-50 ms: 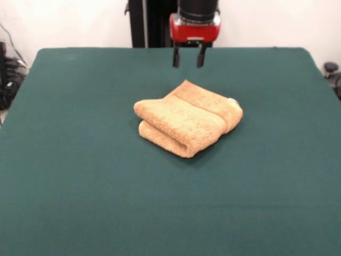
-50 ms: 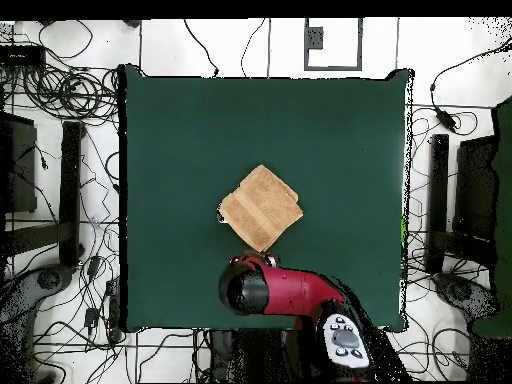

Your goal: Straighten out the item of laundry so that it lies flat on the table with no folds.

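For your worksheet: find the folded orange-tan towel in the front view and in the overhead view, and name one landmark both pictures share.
Front view: the towel lies folded just above the picture's middle, on the green table.
Overhead view: the towel sits at the middle of the table, turned like a diamond.
Shared landmark: the red arm, whose gripper hangs beside the towel's robot-side edge.

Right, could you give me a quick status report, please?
Gripper open, empty, hovering beyond the towel. Towel folded over in layers mid-table, not flat. Nothing in the way.

Front and overhead views, shared table (image 1: 80, 202)
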Motion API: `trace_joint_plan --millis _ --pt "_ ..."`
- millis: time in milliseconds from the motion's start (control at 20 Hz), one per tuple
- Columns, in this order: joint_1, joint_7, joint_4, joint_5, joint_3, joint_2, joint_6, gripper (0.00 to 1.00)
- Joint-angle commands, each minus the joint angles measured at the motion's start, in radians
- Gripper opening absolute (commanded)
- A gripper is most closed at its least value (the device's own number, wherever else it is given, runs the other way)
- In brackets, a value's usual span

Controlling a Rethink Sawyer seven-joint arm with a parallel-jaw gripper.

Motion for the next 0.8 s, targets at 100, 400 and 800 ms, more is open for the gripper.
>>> trace_joint_plan --millis 100,400,800 --pt "-0.079 0.07 0.091 -0.023 0.131 -0.093 0.048 1.0" --pt "-0.1 0.1 0.103 -0.062 0.104 -0.033 -0.053 1.0" --pt "-0.143 0.144 0.102 -0.104 0.085 0.054 -0.183 1.0"
